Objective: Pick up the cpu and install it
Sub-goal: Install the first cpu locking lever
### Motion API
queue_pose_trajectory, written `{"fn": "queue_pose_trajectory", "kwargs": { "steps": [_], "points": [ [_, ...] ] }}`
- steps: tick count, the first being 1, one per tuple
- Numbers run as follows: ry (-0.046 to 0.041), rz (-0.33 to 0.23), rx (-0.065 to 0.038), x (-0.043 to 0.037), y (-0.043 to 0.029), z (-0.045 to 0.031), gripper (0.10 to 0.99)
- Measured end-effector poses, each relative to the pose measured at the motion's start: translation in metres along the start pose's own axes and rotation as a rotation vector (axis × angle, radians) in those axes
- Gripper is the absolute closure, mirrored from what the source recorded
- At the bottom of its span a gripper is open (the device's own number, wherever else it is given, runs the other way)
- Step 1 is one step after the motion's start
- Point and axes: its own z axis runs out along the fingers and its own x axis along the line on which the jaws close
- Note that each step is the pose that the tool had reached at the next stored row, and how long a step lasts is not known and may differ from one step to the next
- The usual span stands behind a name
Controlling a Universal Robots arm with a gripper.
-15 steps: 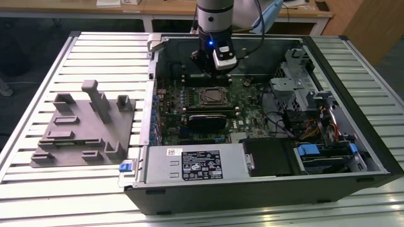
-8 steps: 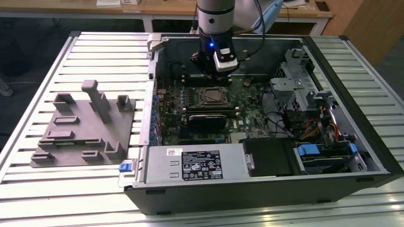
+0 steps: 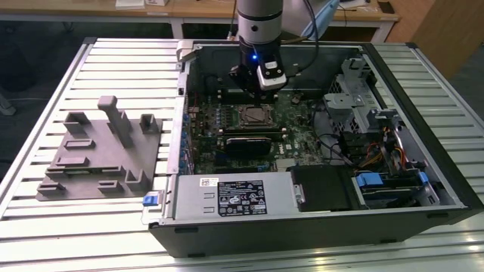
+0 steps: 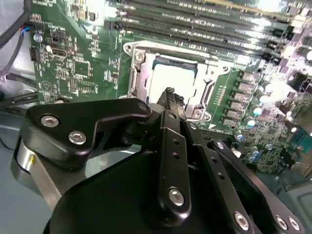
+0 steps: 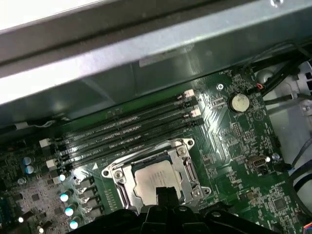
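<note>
The cpu (image 4: 168, 78) is a flat square chip with a silver-grey top. It lies flat inside the metal socket frame (image 4: 138, 73) on the green motherboard, and appears in both wrist views (image 5: 151, 176). In the exterior view the socket (image 3: 255, 115) sits near the back of the open computer case. My gripper (image 3: 254, 97) hangs straight above it, with its black fingertips (image 4: 169, 94) drawn together over the chip's near edge. The gripper (image 5: 163, 191) is shut, and I see nothing held between the fingers. Whether the tips touch the chip I cannot tell.
A grey plastic fixture (image 3: 98, 153) stands on the slatted table at the exterior view's left. Inside the case are memory slots (image 5: 126, 129), a black heatsink block (image 3: 246, 144), a power supply (image 3: 234, 195) and drive cages with cables (image 3: 378, 130). The case walls (image 3: 183, 85) close in around the arm.
</note>
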Motion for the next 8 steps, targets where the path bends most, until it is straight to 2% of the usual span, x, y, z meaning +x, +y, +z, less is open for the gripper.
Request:
{"fn": "queue_pose_trajectory", "kwargs": {
  "steps": [8],
  "points": [
    [0.0, -0.002, 0.0, -0.0034, -0.0078, 0.0, 0.98]
  ]
}}
